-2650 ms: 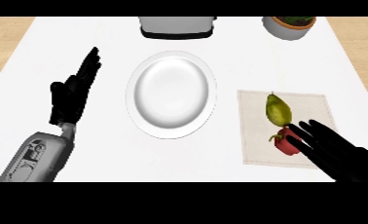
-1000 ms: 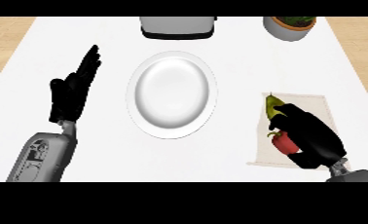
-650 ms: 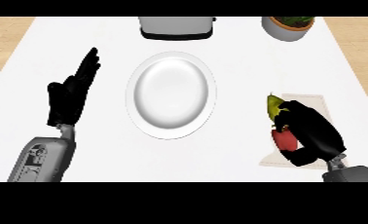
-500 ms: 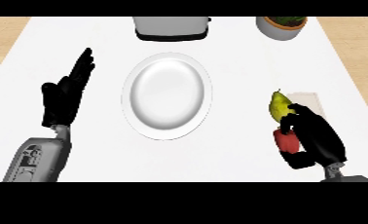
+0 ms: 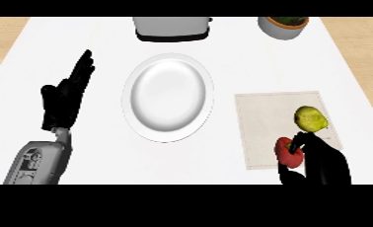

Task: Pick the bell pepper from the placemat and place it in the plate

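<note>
A red bell pepper (image 5: 286, 152) lies at the middle of the near edge of a beige placemat (image 5: 266, 122), and my right hand (image 5: 322, 162) is curled round its right side, thumb and fingers against it. A yellow-green pear (image 5: 311, 118) rests on the placemat just beyond the pepper. The white plate (image 5: 168, 95) sits in the middle of the counter, left of the placemat, with nothing on it. My left hand (image 5: 65, 97) rests open at the left, fingers straight and pointing away.
A grey toaster (image 5: 172, 27) stands at the far edge behind the plate. A grey pot with green leaves (image 5: 283, 25) is at the far right. The white counter ends against wood-coloured floor on both sides.
My right hand came down over the pepper and closed on it beside the pear. The view has shifted slightly. The left hand has stayed still.
</note>
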`<state>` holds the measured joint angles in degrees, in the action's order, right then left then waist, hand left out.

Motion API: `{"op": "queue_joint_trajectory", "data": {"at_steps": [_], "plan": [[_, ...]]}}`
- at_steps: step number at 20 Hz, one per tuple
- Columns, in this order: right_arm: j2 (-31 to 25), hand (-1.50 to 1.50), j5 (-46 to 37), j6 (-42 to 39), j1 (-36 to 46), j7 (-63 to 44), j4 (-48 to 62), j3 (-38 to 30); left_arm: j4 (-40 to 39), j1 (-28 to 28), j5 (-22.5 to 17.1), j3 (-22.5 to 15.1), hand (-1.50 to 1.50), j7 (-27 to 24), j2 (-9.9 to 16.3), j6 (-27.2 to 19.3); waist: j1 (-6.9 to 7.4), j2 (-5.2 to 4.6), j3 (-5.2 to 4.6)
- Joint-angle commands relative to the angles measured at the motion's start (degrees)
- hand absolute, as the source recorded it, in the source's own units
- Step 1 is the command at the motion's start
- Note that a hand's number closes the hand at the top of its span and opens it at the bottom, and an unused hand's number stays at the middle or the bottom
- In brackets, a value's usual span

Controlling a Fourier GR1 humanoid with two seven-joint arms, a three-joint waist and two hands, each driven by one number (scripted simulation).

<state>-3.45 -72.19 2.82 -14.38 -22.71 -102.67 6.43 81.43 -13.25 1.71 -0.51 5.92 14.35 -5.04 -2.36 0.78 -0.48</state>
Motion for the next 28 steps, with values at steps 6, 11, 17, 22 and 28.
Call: {"op": "queue_joint_trajectory", "data": {"at_steps": [6, 11, 17, 22, 28], "plan": [[3.4, 1.5, -12.77, 3.6, -0.75, -9.55, -20.87, 18.2, -0.83, -0.19, 0.37, -0.14, 0.0, -1.47, 0.06, 1.48, 1.89, -0.58, 0.4], [3.44, 1.5, -12.96, -1.42, 10.67, -17.28, -20.99, 28.62, -1.24, -2.78, 2.14, -1.86, 0.0, 0.33, -2.38, -0.14, 2.54, -0.78, 0.42], [3.45, 1.5, -1.78, 2.04, 29.76, -30.77, -4.96, 28.49, -3.1, -2.14, 0.68, 0.24, 0.0, -3.4, -1.62, 2.19, 3.34, -1.11, 0.44], [3.45, 1.5, 6.27, 10.8, 42.0, -33.13, 11.39, 27.85, -2.27, -1.74, 0.85, 0.03, 0.0, -3.08, -1.64, 3.01, 3.93, -1.23, 0.45], [3.45, 1.5, 15.54, 18.43, 51.86, -31.09, 29.93, 28.43, -2.12, -4.11, 1.29, 0.59, 0.0, -0.59, -1.87, 2.8, 3.87, -1.15, 0.48]]}}
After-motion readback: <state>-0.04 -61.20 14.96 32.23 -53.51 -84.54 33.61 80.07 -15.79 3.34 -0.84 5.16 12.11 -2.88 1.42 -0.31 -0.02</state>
